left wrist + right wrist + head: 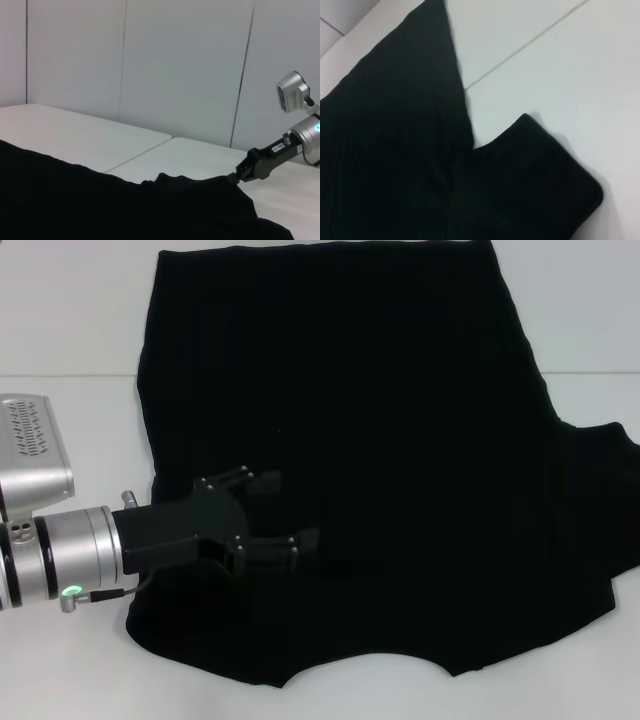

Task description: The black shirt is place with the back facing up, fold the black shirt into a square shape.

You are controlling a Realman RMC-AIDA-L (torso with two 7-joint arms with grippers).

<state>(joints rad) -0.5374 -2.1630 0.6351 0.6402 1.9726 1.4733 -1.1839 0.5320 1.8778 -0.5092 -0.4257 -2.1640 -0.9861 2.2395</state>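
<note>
The black shirt [400, 440] lies flat on the white table [70, 330], plain side up, neckline toward me. One short sleeve [605, 490] sticks out on the right; no sleeve shows on the left side. My left gripper [284, 510] hovers open over the shirt's near left part, with nothing between its fingers. The head view leaves out my right gripper. It appears far off in the left wrist view as the right gripper [239, 176], at the edge of the shirt [100, 205] by the sleeve. The right wrist view shows the sleeve [540, 180] and the shirt's side.
A seam [60, 376] runs across the table where two tabletops meet. White wall panels [175, 60] stand behind the table. Bare table surface lies left of the shirt and beyond the right sleeve [580, 65].
</note>
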